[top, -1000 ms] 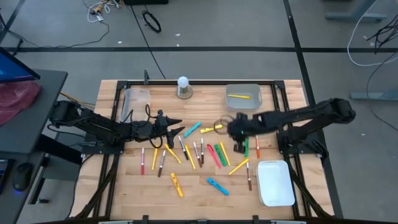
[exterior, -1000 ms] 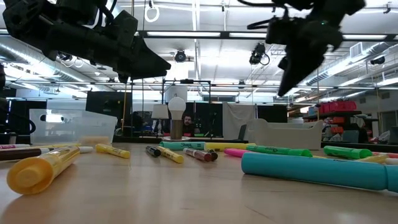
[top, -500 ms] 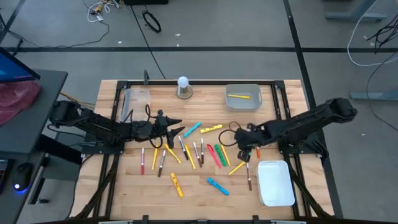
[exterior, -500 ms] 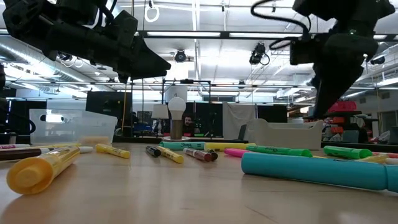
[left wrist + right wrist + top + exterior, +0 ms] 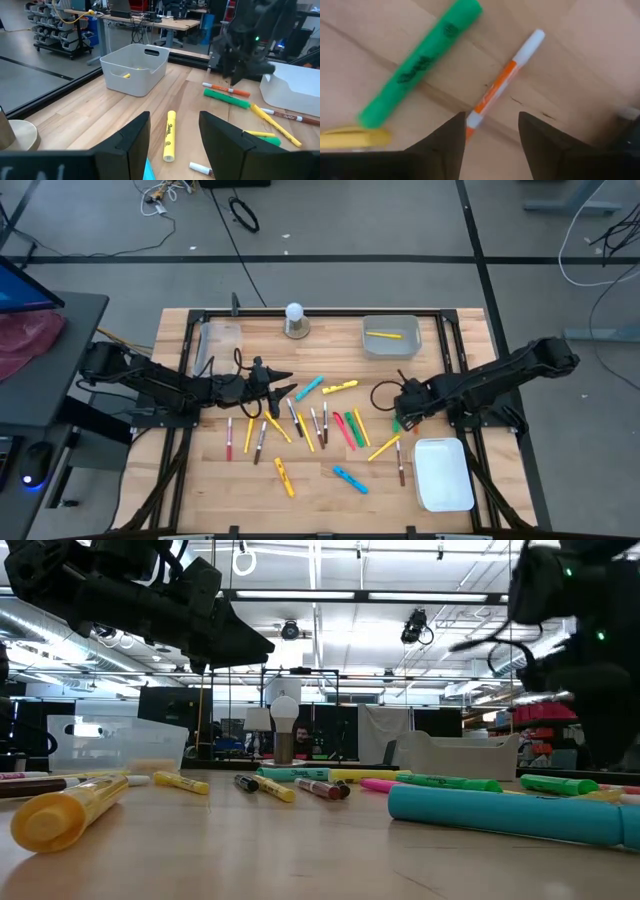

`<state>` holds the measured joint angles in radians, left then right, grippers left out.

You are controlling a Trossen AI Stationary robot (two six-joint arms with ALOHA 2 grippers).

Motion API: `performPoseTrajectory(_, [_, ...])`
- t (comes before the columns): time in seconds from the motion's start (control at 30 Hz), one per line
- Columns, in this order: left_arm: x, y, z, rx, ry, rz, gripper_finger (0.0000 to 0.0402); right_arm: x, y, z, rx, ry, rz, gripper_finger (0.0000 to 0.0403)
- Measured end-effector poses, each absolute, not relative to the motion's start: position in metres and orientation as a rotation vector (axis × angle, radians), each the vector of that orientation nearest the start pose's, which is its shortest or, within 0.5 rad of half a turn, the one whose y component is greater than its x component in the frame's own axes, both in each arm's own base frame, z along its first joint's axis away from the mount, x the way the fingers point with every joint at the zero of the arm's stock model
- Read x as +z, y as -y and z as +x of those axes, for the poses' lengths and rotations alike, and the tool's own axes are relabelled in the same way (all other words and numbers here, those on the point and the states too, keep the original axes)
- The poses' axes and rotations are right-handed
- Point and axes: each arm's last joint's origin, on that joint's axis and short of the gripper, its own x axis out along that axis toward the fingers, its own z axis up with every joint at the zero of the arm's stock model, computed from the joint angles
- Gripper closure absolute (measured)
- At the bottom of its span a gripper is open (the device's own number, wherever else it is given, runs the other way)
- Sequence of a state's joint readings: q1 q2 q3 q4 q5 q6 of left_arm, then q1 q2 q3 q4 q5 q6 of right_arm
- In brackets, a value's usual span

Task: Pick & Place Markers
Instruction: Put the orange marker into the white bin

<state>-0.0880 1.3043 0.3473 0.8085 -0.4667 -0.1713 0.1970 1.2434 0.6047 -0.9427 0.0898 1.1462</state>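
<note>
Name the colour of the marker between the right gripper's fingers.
Orange with white ends, clearest in the right wrist view.

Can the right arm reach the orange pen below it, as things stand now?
Probably yes. The right gripper is open right above the orange pen, which lies free on the table. The green marker lies beside it, not touching.

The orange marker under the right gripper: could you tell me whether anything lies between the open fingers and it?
Nothing visible does. The right gripper hangs open just above the orange marker; the green highlighter lies beside it, clear of the fingers.
</note>
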Motion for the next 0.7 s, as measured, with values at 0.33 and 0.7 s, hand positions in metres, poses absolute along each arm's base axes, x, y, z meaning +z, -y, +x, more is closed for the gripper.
performPoseTrajectory(0.33, [0.178, 0.007, 0.233, 0.393, -0.116, -0.127, 0.0225, 0.126, -0.029, 0.153, -0.796, -1.341, 0.783, 0.0276])
performPoseTrajectory(0.7, [0.177, 0.007, 0.233, 0.394, -0.123, -0.125, 0.0225, 0.124, -0.026, 0.149, -0.880, -1.303, 0.798, 0.0381])
